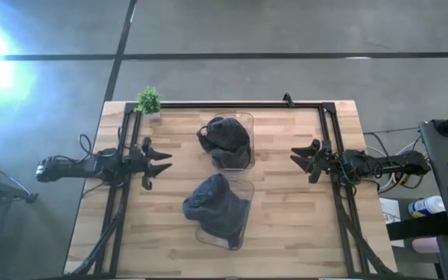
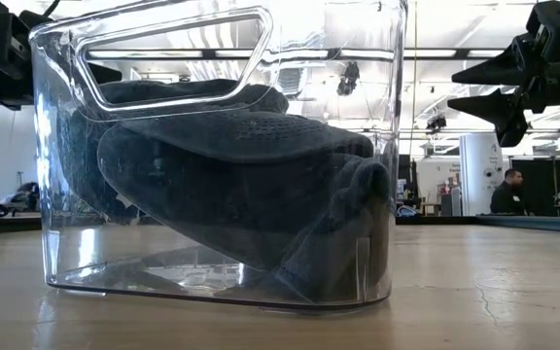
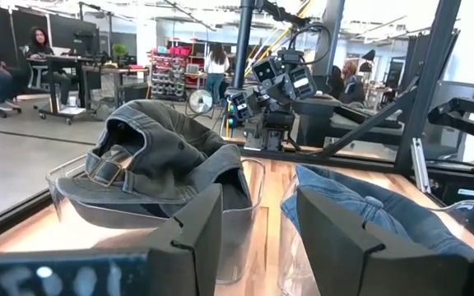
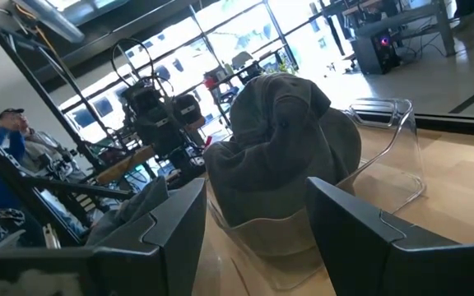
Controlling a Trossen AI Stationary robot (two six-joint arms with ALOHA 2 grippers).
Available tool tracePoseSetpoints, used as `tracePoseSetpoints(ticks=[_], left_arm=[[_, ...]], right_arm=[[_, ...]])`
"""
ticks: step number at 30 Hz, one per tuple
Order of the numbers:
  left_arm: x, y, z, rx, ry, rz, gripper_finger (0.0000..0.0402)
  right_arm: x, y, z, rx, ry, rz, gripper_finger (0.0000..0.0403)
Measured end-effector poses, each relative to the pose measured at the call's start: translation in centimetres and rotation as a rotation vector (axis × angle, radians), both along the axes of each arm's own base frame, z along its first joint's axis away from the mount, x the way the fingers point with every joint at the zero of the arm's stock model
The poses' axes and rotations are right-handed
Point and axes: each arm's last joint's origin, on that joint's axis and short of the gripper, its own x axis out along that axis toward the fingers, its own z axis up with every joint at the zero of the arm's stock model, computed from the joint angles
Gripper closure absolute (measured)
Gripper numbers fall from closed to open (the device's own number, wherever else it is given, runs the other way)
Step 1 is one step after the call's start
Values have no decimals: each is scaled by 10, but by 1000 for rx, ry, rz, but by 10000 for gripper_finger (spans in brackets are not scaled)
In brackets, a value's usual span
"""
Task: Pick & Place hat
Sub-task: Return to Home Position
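A grey cap [image 1: 226, 138] lies in a clear bin [image 1: 243, 118] at the table's far middle; it also shows in the left wrist view [image 3: 151, 152] and the right wrist view [image 4: 282, 144]. A blue denim hat [image 1: 213, 201] lies in a second clear bin [image 1: 236, 237] nearer the front, filling the low view [image 2: 231, 175]. My left gripper [image 1: 163, 162] is open and empty at the table's left. My right gripper [image 1: 297, 158] is open and empty at the table's right.
A small potted plant [image 1: 148, 101] stands at the table's far left corner. A black frame [image 1: 232, 105] runs along the far edge and down both sides. People sit in the room beyond the table.
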Motion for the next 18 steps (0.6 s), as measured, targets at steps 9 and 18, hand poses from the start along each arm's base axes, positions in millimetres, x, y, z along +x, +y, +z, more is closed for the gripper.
tracePoseSetpoints(ticks=[9,18], left_arm=[[0,0,0,-2,0,0,251],[0,0,0,-2,0,-2,251]], right_arm=[[0,0,0,0,0,0,199],[-3,0,3,-59,-22,49,199]])
